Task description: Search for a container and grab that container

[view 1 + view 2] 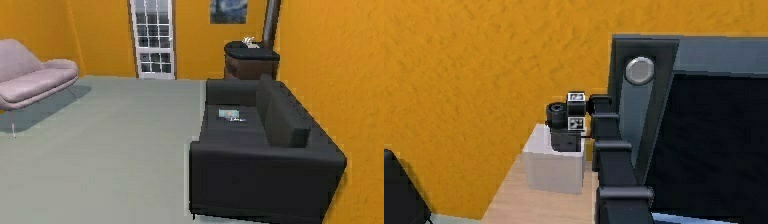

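Arm side view: tool (562, 126) at a white box (550, 168), possibly the one sought; cannot tell whether it holds anything; grab looks unfinished.

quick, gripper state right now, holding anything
gripper: cannot tell whether it holds anything, since a white box stands at or behind it

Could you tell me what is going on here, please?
The Stretch robot is searching an orange-walled living room for a container. Ahead, a dark sofa stands against the wall, with a pale pink sofa across the floor. In the arm side view, the gripper sits near a white box on a wooden surface; whether it holds anything cannot be told.
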